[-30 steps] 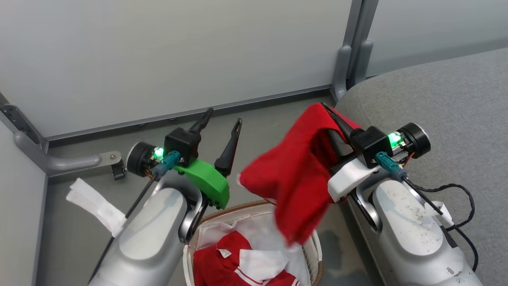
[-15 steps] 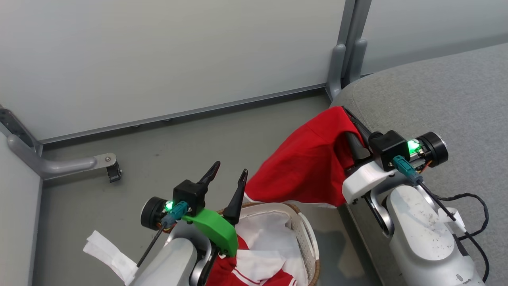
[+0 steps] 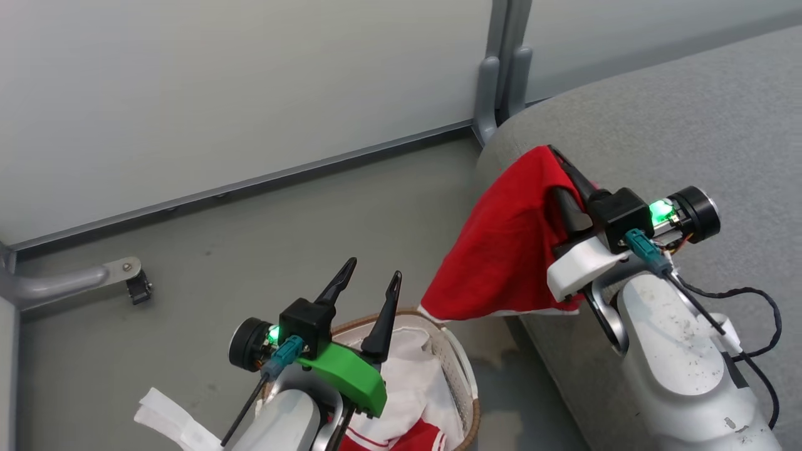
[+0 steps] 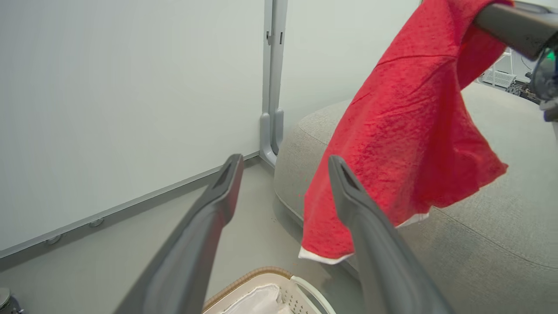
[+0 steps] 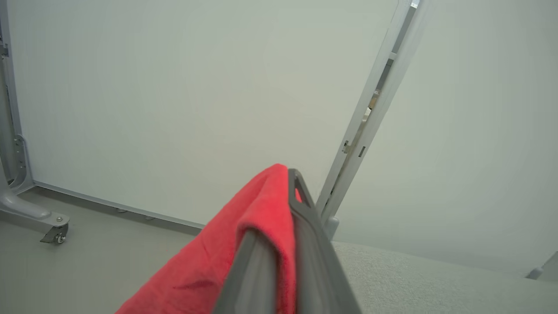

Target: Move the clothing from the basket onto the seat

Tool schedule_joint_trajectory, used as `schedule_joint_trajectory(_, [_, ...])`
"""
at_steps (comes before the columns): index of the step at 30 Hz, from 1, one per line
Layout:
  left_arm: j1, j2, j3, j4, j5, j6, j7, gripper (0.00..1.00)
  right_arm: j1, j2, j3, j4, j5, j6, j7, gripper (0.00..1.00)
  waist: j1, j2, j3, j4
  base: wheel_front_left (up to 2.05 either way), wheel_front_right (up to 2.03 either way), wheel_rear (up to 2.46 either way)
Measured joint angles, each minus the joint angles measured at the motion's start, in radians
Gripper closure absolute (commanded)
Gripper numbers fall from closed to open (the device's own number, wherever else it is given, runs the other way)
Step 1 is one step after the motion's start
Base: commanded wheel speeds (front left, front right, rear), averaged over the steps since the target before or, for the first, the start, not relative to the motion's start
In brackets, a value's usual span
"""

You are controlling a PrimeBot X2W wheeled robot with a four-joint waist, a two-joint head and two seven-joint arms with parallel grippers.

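Observation:
My right gripper (image 3: pixel 555 154) is shut on a red shirt (image 3: pixel 507 250), one piece of the clothing. The shirt hangs from the fingers over the rounded back-left edge of the grey seat (image 3: pixel 658 113). In the right wrist view the red shirt (image 5: pixel 257 226) is folded over my shut gripper (image 5: pixel 291 176). My left gripper (image 3: pixel 373 269) stands open and empty above the basket (image 3: pixel 462 376). A second red shirt with white stripes (image 3: pixel 426 436) lies in the basket on white lining. In the left wrist view my open gripper (image 4: pixel 284 160) points past the hanging shirt (image 4: pixel 405 131).
Pale wall panels with a grey post (image 3: pixel 495 75) stand behind the bare grey floor. A caster foot (image 3: pixel 135 285) sits at the far left. A white strip of cloth (image 3: pixel 169 416) hangs by my left arm. A black cable (image 3: pixel 752 326) loops along my right forearm.
The head camera has shifted. My right gripper has carried the red shirt rightward, from over the basket to the seat's edge. My left arm has dropped lower, still open.

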Motion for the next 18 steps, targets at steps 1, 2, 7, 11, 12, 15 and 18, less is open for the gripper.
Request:
schedule_joint_trajectory(1, [0.0, -0.002, 0.002, -0.008, 0.008, -0.002, 0.0, 0.0, -0.005, -0.004, -0.005, -0.002, -0.005, 0.0, 0.0, 1.0, 0.0, 0.0, 0.005, -0.014, 0.0, 0.0, 0.0])
schedule_joint_trajectory(2, [0.0, -0.004, 0.002, -0.014, 0.014, -0.003, 0.0, 0.0, -0.008, -0.011, -0.011, -0.004, -0.008, 0.0, 0.0, 1.0, 0.0, 0.0, 0.009, -0.028, 0.0, 0.0, 0.0])
schedule_joint_trajectory(7, [-0.002, -0.009, 0.006, -0.021, 0.037, -0.01, 0.0, 0.0, -0.019, -0.043, -0.047, -0.015, -0.014, 0.0, 0.0, 1.0, 0.0, 0.0, 0.037, -0.104, 0.0, 0.0, 0.0])
schedule_joint_trajectory(11, [-0.013, -0.011, 0.007, -0.015, 0.061, -0.016, 0.0, 0.0, -0.023, -0.055, -0.074, -0.024, -0.015, 0.0, 0.0, 1.0, 0.0, 0.0, 0.064, -0.169, 0.0, 0.0, 0.0])
schedule_joint_trajectory(12, [-0.019, -0.011, 0.006, -0.013, 0.065, -0.019, 0.0, 0.0, -0.022, -0.055, -0.08, -0.026, -0.015, 0.0, 0.0, 1.0, 0.0, 0.0, 0.072, -0.186, 0.0, 0.0, 0.0])
schedule_joint_trajectory(15, [-0.034, -0.012, -0.002, -0.002, 0.074, -0.028, 0.0, 0.0, -0.022, -0.055, -0.094, -0.03, -0.013, 0.0, 0.0, 1.0, 0.0, 0.0, 0.097, -0.23, 0.0, 0.0, 0.0])
schedule_joint_trajectory(18, [-0.048, -0.013, -0.008, 0.007, 0.083, -0.03, 0.0, 0.0, -0.022, -0.053, -0.104, -0.032, -0.011, 0.0, 0.0, 1.0, 0.0, 0.0, 0.126, -0.264, 0.0, 0.0, 0.0])
